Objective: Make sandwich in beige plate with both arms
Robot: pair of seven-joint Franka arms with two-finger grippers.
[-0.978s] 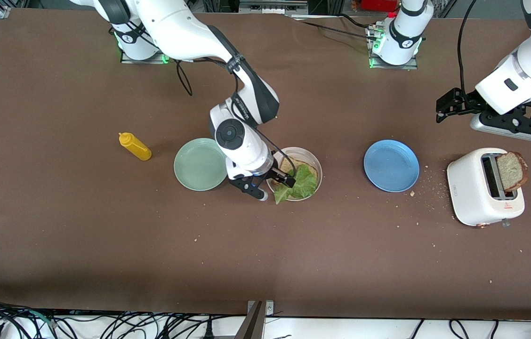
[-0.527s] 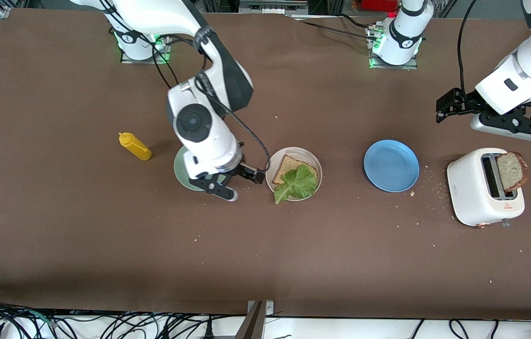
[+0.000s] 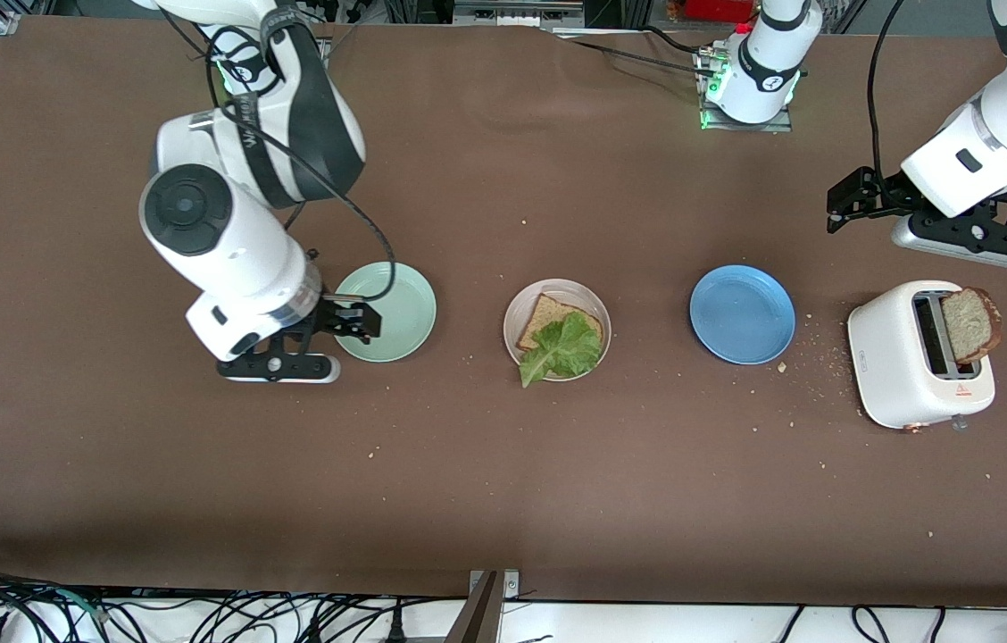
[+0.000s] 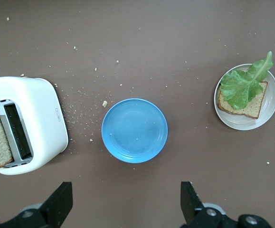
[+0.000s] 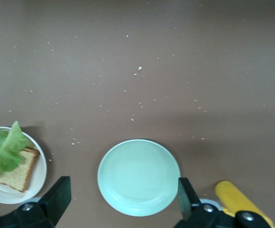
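Withdrawn from the beige plate (image 3: 597,313), right claw (image 3: 352,323) gapes empty; lettuce (image 3: 564,348) tip points toward camera; left claw (image 3: 843,207) open.

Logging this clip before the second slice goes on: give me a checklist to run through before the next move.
1. Bread and lettuce on beige plate: ok.
2. Second slice standing up out of toaster, reachable: ok.
3. Left gripper empty, fingers open, above the table near the toaster: ok.
4. Right gripper empty, open, over green plate, off the sandwich: ok.
5. Sandwich topped: not ok.
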